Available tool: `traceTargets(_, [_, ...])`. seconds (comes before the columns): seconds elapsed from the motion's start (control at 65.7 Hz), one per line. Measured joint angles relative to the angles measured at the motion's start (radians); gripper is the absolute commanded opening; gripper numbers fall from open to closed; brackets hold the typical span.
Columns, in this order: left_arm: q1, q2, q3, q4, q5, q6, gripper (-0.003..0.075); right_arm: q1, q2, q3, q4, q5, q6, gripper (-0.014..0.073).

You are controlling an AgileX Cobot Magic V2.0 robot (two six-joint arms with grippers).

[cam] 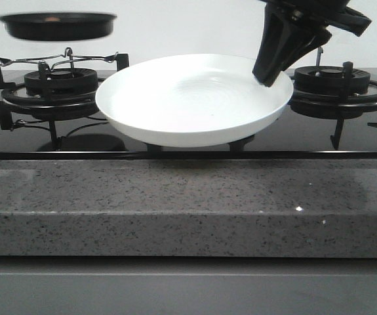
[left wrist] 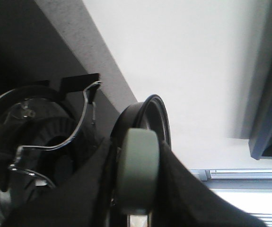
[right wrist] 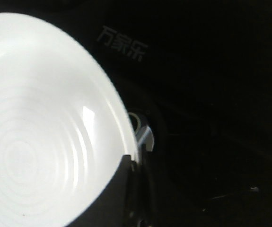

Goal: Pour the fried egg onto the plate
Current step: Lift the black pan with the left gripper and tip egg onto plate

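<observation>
The white plate (cam: 188,98) hangs slightly tilted over the middle of the hob, clear of the glass. My right gripper (cam: 267,77) comes down from the upper right and is shut on the plate's right rim. The right wrist view shows the plate (right wrist: 41,132) with its rim pinched in my right gripper (right wrist: 132,163). A black frying pan (cam: 57,26) is held in the air at the upper left. A thin orange streak above its rim is the fried egg (cam: 52,19). My left gripper (left wrist: 136,165) is shut on the pan's grey-green handle (left wrist: 136,189), with the pan (left wrist: 147,113) seen edge-on beyond it.
A gas burner with a wire pan support (cam: 50,82) stands under the pan, and a second burner (cam: 339,85) is at the right. The black glass hob (cam: 345,138) sits behind a grey speckled counter edge (cam: 188,203). The left burner (left wrist: 46,137) also shows in the left wrist view.
</observation>
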Motion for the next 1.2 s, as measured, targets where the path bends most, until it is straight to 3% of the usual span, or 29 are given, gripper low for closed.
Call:
traceTargets(0.228, [-0.021, -0.116, 0.000, 0.001, 0.032, 0.052, -0.0020, 0.000, 0.000, 0.000, 0.000, 0.000, -0.002, -0.0067])
traceTargets(0.426, [-0.125, -0.236, 0.013, 0.101, 0.007, 0.120, -0.0020, 0.000, 0.000, 0.000, 0.000, 0.000, -0.002, -0.0067])
traceTargets(0.731, [-0.369, -0.385, 0.064, 0.353, -0.174, 0.219, -0.0020, 0.000, 0.000, 0.000, 0.000, 0.000, -0.002, -0.0067])
traceTargets(1.203, [-0.782, -0.602, 0.168, 0.861, -0.525, 0.228, -0.0020, 0.000, 0.000, 0.000, 0.000, 0.000, -0.002, -0.0067])
